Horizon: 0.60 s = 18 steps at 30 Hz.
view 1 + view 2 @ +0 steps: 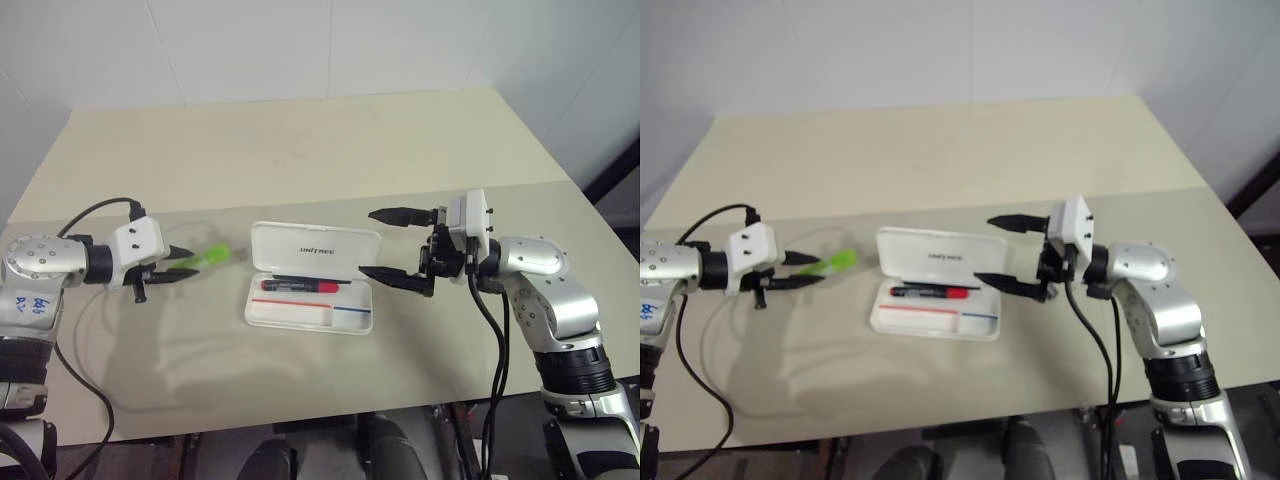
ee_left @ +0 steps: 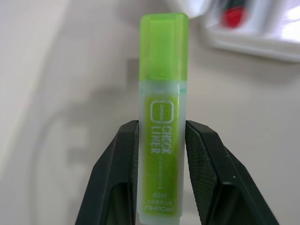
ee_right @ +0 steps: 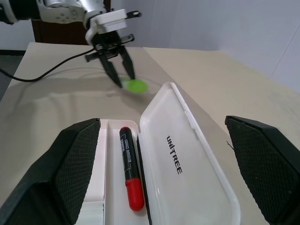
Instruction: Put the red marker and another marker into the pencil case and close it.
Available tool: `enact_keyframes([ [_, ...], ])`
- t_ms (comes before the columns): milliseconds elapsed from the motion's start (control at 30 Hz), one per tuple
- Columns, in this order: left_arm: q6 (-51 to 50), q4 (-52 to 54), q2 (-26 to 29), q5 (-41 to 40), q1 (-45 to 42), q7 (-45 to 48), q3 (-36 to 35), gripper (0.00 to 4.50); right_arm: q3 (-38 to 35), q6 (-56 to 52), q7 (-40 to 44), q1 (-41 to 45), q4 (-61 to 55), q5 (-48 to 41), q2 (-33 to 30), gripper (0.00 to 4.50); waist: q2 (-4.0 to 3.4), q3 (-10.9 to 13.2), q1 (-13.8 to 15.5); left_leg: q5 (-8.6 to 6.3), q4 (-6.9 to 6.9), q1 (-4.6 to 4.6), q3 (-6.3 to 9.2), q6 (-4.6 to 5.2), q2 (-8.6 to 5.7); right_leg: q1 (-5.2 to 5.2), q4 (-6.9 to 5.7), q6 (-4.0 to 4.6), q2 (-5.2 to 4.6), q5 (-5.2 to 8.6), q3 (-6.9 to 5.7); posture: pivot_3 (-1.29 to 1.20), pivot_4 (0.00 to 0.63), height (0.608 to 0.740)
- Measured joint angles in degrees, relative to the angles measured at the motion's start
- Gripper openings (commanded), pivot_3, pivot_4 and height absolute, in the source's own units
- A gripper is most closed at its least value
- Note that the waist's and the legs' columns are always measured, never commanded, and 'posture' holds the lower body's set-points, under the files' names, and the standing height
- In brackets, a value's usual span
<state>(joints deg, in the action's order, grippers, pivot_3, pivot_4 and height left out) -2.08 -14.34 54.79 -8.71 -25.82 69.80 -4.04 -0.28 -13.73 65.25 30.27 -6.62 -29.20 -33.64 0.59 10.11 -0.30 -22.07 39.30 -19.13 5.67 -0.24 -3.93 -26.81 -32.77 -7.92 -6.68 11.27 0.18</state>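
pencil case [image 1: 311, 280] lies open on the surface [image 1: 300, 150] between the arms, the red marker [image 1: 300, 285] already in its tray. right gripper [image 1: 398, 246] waits just beside it, jaws spread and empty. farther left, the left gripper [image 1: 172, 265] clamps the green marker [image 1: 205, 258]; best to carry it level over the tray, parallel to the red one, then let go low.

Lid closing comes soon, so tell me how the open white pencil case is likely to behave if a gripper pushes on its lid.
The pencil case looks like thin hard plastic, so probably light and apt to slide on the smooth table rather than stay put. Its raised lid would likely swing stiffly on the hinge, without flexing. The red marker inside may roll or shift if the case is jolted.
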Motion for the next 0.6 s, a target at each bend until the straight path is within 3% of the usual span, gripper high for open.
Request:
enact_keyframes([
  [600, -16.14, 15.15, 1.60, -5.69, -1.24, 5.30, 2.12, 1.09, -2.45, -1.40, 5.66, -4.82, -3.31, -2.40, -8.95, 4.50, 0.01, 0.00, 0.12, -0.01, 0.01, 0.01, -0.10, 0.01, 0.01, 0.03, 0.04, 0.04, 0.02, -0.03, 0.00, 0.00, 0.150, 0.740],
])
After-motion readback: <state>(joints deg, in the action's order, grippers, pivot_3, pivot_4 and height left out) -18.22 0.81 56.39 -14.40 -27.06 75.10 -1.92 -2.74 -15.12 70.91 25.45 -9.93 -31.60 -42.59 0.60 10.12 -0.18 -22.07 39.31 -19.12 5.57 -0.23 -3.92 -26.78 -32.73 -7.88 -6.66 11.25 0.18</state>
